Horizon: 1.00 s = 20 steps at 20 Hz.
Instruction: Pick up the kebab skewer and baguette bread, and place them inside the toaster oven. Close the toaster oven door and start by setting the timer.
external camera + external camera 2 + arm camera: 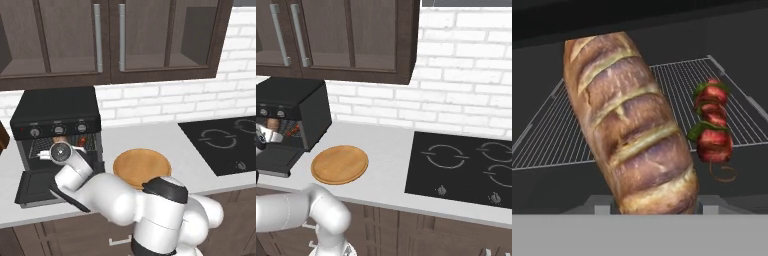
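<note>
Hand view: baguette bread [632,130] clamped in gripper [649,207], hiding fingertips; kebab skewer [712,127] on rack.

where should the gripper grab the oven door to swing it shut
Take the oven door by its free front edge, the one nearest the robot, coming from below and in front. It lies dropped open and flat, hinged along the oven bottom, so lifting the far-from-hinge edge likely swings it up most easily. The gripper would first need to let go of the bread.
</note>
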Available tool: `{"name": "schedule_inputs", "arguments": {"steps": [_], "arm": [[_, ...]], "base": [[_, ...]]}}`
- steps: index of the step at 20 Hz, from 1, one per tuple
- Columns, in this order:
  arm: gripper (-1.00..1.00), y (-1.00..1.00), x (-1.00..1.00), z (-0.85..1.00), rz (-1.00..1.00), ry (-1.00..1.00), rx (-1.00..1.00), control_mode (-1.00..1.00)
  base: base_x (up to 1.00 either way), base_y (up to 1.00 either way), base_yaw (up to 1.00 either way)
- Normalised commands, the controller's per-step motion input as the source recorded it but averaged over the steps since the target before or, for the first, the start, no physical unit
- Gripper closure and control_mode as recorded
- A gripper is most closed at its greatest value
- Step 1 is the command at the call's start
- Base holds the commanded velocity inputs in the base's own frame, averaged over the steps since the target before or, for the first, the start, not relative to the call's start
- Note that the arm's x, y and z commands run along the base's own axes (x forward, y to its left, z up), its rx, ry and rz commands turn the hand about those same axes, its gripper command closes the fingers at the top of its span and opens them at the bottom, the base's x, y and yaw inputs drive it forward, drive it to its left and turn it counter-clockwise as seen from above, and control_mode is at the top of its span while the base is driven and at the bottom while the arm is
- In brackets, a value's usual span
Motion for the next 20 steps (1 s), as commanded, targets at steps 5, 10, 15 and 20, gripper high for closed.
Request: {"name": "schedule_inputs", "arguments": {"steps": [5,10,15,20], "arm": [[1.00,0.03,0.34,0.14,0.00,0.00,-0.01,-1.00],[1.00,0.00,0.00,0.00,-0.01,0.00,0.00,-1.00],[-1.00,0.00,0.00,0.00,0.00,0.00,0.00,-1.00],[-1.00,0.00,0.00,0.00,0.00,0.00,0.00,-1.00]], "base": [[0.00,0.00,0.00],[0.00,0.00,0.00],[0.00,0.00,0.00],[0.00,0.00,0.00]]}}
